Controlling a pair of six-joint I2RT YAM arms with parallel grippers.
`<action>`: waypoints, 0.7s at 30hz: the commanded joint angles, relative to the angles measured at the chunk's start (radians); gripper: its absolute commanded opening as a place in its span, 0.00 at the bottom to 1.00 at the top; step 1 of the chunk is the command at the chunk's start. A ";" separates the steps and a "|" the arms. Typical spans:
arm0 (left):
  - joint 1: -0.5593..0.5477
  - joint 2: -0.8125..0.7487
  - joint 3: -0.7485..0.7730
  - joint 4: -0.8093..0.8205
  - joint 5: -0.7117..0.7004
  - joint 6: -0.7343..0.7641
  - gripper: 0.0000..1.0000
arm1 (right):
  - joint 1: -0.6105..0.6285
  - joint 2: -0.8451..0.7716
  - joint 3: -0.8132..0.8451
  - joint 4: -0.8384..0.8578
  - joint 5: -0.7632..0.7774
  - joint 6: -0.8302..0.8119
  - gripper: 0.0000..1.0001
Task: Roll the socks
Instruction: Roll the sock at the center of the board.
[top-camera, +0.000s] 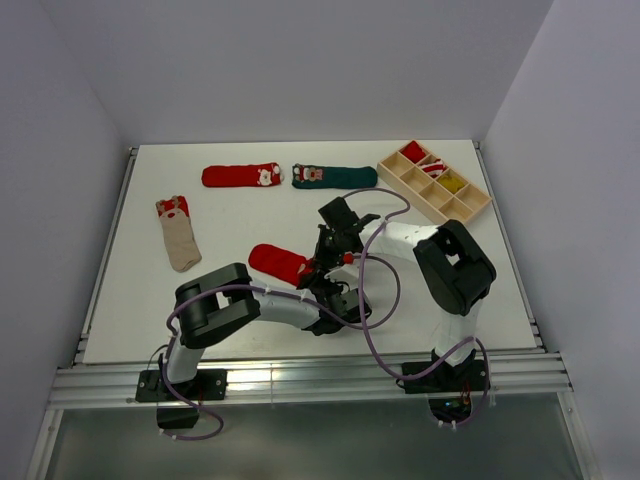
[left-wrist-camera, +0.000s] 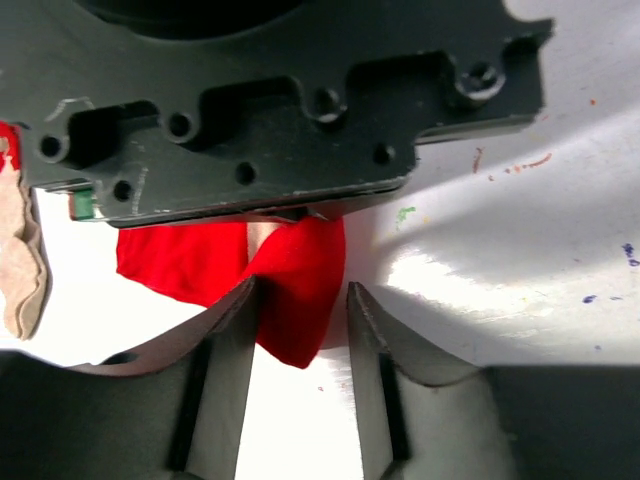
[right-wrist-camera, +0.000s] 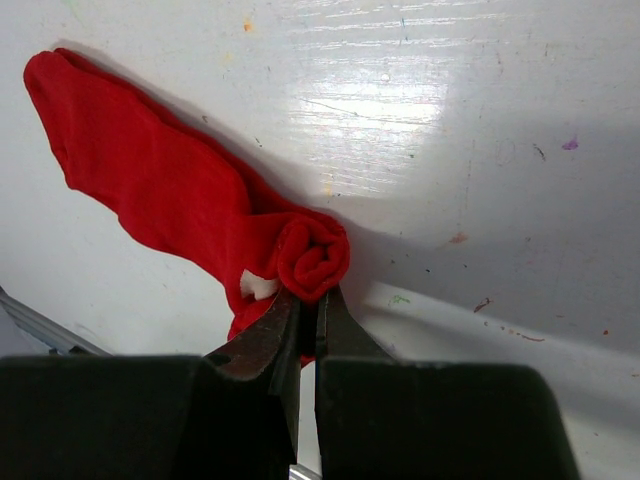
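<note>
Soft red knitted sock (right-wrist-camera: 170, 190): centre of white tabletop (top-camera: 480, 250), one end rolled into a small coil. Right gripper (right-wrist-camera: 310, 300): clamped tight on the coil. Left gripper (left-wrist-camera: 300, 295): jaws parted, straddling the sock's loose edge. Second red sock (top-camera: 240, 176), dark green sock (top-camera: 335, 176), beige sock (top-camera: 178, 235): flat, well apart.

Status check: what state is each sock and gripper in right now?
near red sock: one end rolled, rest lying flat
far red sock: flat, unrolled
green sock: flat, unrolled
beige sock: flat, unrolled
right gripper: shut on near red sock
left gripper: open, sock edge between fingers
</note>
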 joint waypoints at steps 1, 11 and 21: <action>-0.003 -0.025 0.023 -0.031 -0.058 0.009 0.47 | 0.000 0.013 -0.010 -0.001 0.001 -0.013 0.00; -0.006 -0.036 0.012 -0.010 -0.061 0.032 0.49 | -0.003 0.016 -0.013 0.004 -0.003 -0.015 0.00; 0.015 -0.033 0.001 -0.003 -0.024 0.028 0.47 | -0.005 0.015 -0.018 0.007 -0.008 -0.015 0.00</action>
